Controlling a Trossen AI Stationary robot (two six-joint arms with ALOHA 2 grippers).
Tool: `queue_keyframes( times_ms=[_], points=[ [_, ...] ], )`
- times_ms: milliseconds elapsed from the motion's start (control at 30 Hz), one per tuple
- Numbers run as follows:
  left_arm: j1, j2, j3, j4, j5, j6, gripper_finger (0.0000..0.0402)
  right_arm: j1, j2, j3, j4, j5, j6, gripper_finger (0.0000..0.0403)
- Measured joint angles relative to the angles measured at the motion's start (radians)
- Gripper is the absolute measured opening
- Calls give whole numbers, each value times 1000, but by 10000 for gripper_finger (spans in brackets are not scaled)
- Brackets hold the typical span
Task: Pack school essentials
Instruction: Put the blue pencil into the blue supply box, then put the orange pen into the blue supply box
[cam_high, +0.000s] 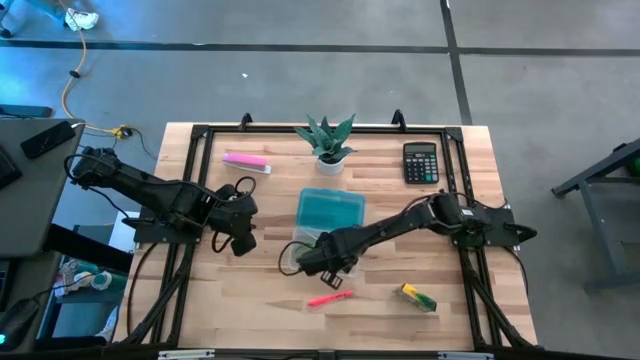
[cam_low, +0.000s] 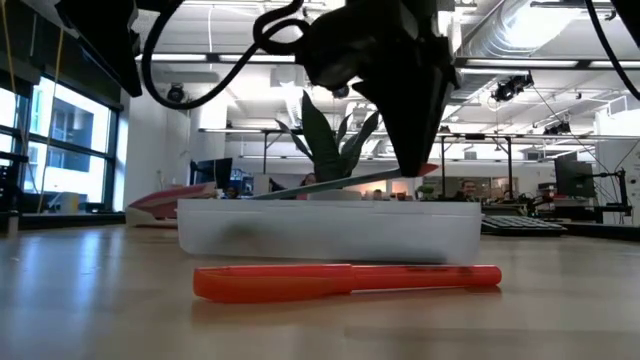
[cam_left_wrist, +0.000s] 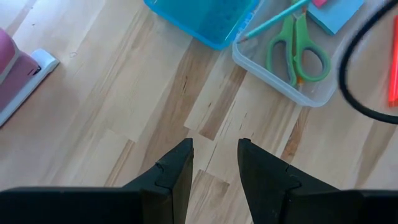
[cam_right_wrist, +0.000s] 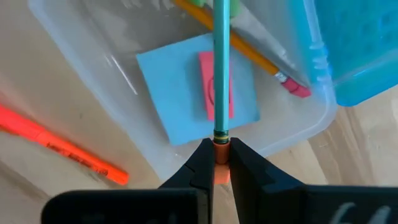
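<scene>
We see the right gripper (cam_right_wrist: 216, 163) pinched tight on the orange end cap of a slim green pen (cam_right_wrist: 220, 68), holding it slanted over the clear plastic box (cam_right_wrist: 93, 81), where a flat light-blue note pad (cam_right_wrist: 186, 93) lies with a small pink eraser (cam_right_wrist: 214, 84) on top and an orange pencil (cam_right_wrist: 249, 53) beside it. The left gripper (cam_left_wrist: 214, 158) hovers over bare wooden table (cam_left_wrist: 112, 112) with its dark, blunt fingers (cam_left_wrist: 177, 171) a narrow gap apart, gripping nothing, and ahead of it we spot green-handled scissors (cam_left_wrist: 298, 53) in the same box, next to its blue lid (cam_left_wrist: 205, 18). A smooth pink-red pen (cam_high: 329, 298) and a yellow-green block (cam_high: 418, 297) lie on the table near the box.
</scene>
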Motion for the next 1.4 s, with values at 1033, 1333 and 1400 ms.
queue_keyframes(
  times_ms=[1033, 1333, 1400],
  points=[
    [0, 0, 0, 62, 62, -3, 115, -13, -60, 5, -20, 81, 5, 144],
    [0, 0, 0, 92, 93, -60, 135, -1, -162, 5, -31, 179, 113, 144],
    [0, 0, 0, 91, 100, -75, 151, 7, -179, 5, -33, 189, 137, 144]
  ],
)
